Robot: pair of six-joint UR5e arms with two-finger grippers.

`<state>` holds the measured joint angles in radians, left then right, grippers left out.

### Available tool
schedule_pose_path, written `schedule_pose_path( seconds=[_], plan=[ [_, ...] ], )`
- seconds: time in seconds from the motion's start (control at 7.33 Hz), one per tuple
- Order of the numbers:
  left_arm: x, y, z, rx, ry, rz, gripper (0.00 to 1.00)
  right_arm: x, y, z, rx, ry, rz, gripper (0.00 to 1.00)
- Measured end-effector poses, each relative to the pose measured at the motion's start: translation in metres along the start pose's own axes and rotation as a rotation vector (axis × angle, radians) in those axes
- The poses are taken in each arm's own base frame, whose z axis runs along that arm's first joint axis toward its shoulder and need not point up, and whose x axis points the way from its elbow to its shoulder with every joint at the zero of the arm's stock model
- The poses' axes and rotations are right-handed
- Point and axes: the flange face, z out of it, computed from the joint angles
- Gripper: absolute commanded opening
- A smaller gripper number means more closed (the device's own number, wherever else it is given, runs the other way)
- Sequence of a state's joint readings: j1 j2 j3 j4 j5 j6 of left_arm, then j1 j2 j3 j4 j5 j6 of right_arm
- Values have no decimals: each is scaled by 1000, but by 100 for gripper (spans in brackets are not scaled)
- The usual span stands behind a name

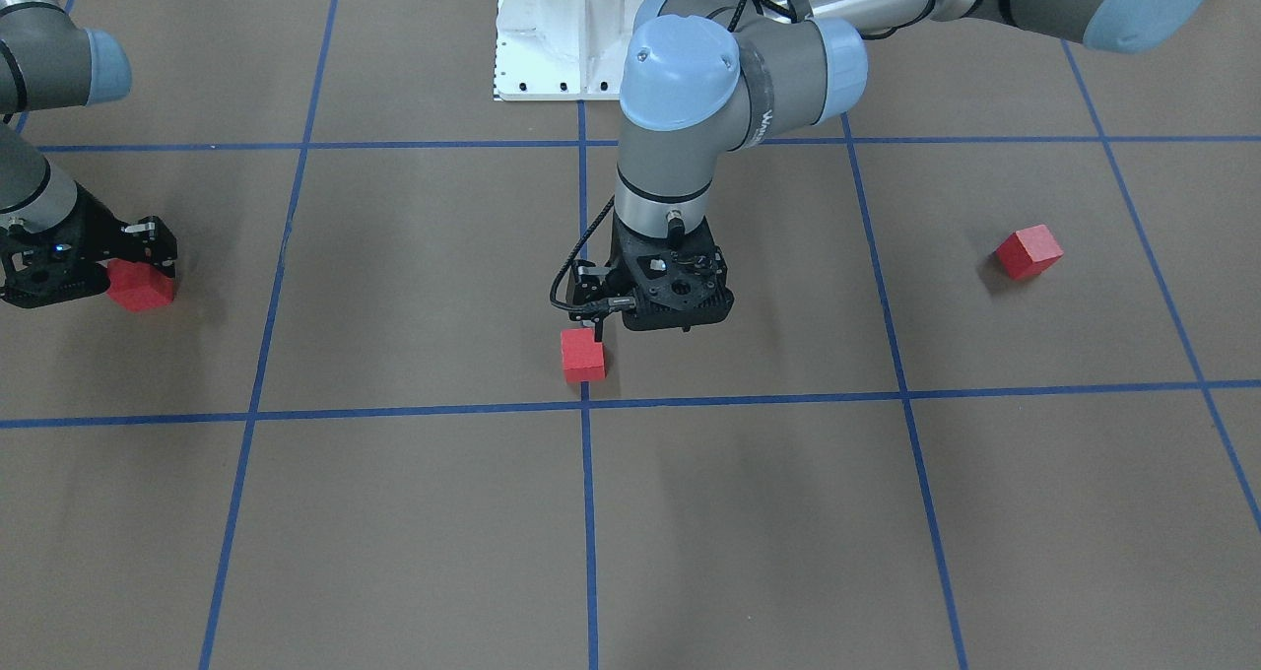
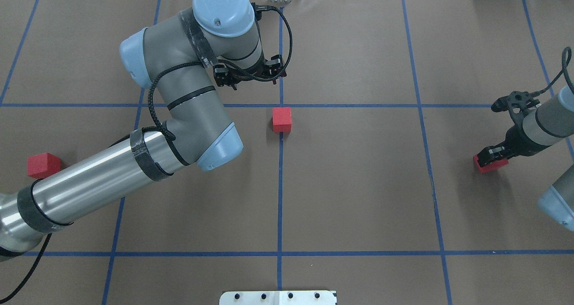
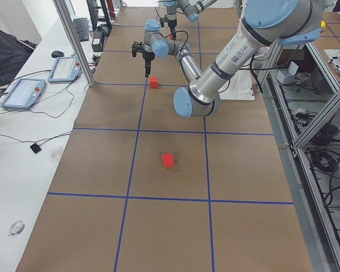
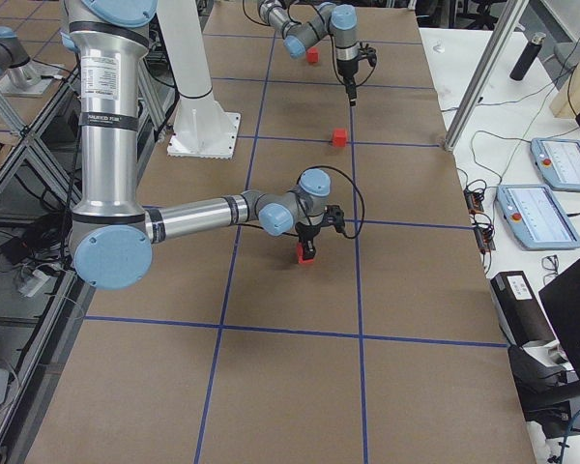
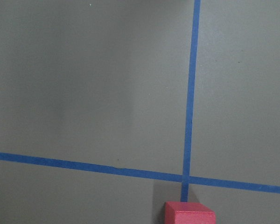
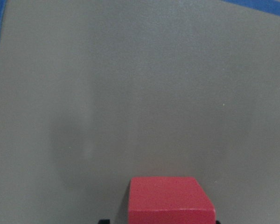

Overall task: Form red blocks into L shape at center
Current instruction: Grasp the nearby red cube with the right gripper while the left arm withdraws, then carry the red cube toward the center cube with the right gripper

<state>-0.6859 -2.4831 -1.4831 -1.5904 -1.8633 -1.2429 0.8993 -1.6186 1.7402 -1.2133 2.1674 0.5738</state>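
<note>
One red block (image 1: 582,355) rests on the blue tape line just on the robot's side of the center crossing (image 1: 585,404); it also shows in the overhead view (image 2: 281,119) and at the bottom edge of the left wrist view (image 5: 189,213). My left gripper (image 1: 601,333) hovers just above and beside it, open and empty. A second red block (image 2: 43,165) lies alone far to my left. My right gripper (image 2: 491,156) is low at the far right, closing on the third red block (image 6: 170,200), which sits at table level.
The white robot base plate (image 1: 576,30) stands behind the center. My left arm's long forearm (image 2: 103,179) stretches over the left half of the surface. A side bench with tablets (image 3: 22,93) runs along the far edge.
</note>
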Motion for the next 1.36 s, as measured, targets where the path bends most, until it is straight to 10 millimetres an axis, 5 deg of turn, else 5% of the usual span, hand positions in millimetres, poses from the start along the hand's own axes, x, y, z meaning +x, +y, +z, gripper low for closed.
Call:
schedule_pose_path(
  seconds=[0.41, 0.68, 1.09, 1.36],
  plan=[
    [-5, 0, -10, 9, 16, 6, 100, -2, -10, -39, 48, -57, 10, 0],
    [-43, -1, -12, 16, 11, 25, 100, -16, -43, -81, 76, -128, 32, 0],
    [-139, -39, -22, 4, -22, 71, 100, -129, -122, -141, 61, -131, 32, 0],
    [-231, -83, -30, -25, -60, 149, 100, -227, -131, -139, 63, -126, 8, 0]
  ],
)
